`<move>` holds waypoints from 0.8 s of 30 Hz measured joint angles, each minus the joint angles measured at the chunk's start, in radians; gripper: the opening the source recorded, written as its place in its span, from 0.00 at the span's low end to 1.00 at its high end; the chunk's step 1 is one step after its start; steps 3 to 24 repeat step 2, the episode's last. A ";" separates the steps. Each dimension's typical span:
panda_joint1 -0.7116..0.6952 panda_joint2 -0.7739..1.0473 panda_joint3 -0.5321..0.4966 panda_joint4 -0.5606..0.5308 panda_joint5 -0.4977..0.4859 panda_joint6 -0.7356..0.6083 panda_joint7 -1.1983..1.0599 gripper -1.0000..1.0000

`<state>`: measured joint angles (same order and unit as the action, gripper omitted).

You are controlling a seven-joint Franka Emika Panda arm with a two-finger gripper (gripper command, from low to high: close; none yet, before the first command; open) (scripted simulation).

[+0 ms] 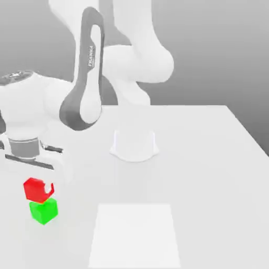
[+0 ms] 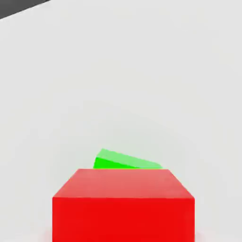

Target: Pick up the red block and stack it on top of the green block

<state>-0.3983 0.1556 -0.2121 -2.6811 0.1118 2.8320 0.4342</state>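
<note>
The red block [image 1: 33, 188] is a small bright cube held at the exterior view's left, directly over the green block [image 1: 43, 210] and resting on or just above its top, shifted slightly back. My gripper [image 1: 39, 190] reaches down from the white hand and is shut on the red block; one pale fingertip [image 1: 50, 188] overlaps the cube's right face. In the hand view the red block [image 2: 123, 205] sits close up, and a sliver of the green block [image 2: 124, 161] shows beyond its top edge.
The arm's white base [image 1: 134, 145] stands at the table's middle back. A paler rectangular patch [image 1: 135, 234] lies flat on the table in front of it. The table's edge [image 1: 247, 131] runs along the exterior view's right.
</note>
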 joint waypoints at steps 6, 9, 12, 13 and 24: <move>0.000 0.000 0.000 0.000 0.000 0.000 0.000 1.00; 0.000 0.000 0.000 0.000 0.000 0.000 0.000 1.00; 0.000 0.000 0.000 0.000 0.000 0.000 0.000 1.00; 0.000 0.000 0.000 0.000 0.000 0.000 0.000 1.00; 0.000 0.000 0.000 0.000 0.000 0.000 0.000 1.00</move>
